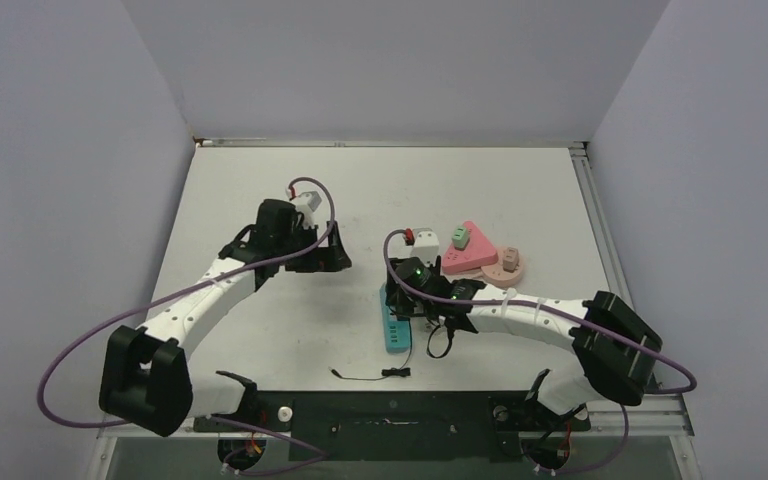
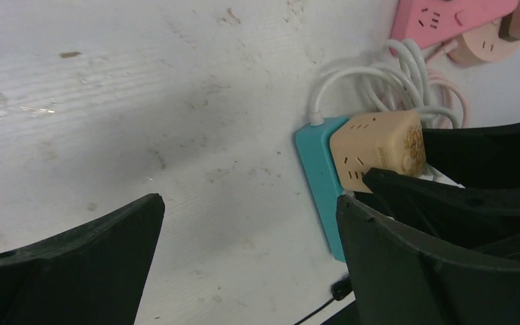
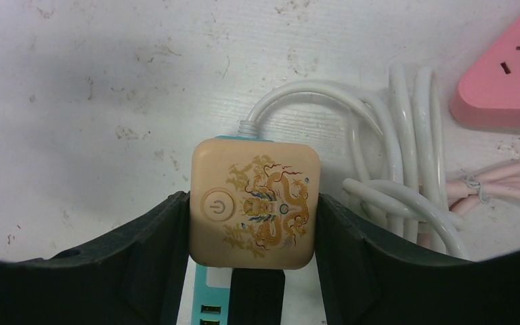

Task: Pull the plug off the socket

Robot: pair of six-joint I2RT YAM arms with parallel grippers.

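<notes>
The plug (image 3: 254,210) is a beige cube with a gold dragon print and a power button. It sits on the far end of the teal socket strip (image 3: 210,308), where the strip's white cord comes out. My right gripper (image 3: 252,206) is shut on the plug, one black finger pressed flat against each side. In the left wrist view the plug (image 2: 379,149) shows on the strip (image 2: 321,176) with the right fingers around it. My left gripper (image 2: 249,203) hangs open over bare table to the left of the strip (image 1: 397,325), holding nothing.
A coiled white cord (image 3: 406,156) lies right of the plug. Beyond it are a pink triangular socket (image 1: 468,250) and a round pink one (image 1: 508,265). A black block (image 3: 257,298) sits on the strip just below the plug. A thin black cable (image 1: 375,373) lies near the front edge.
</notes>
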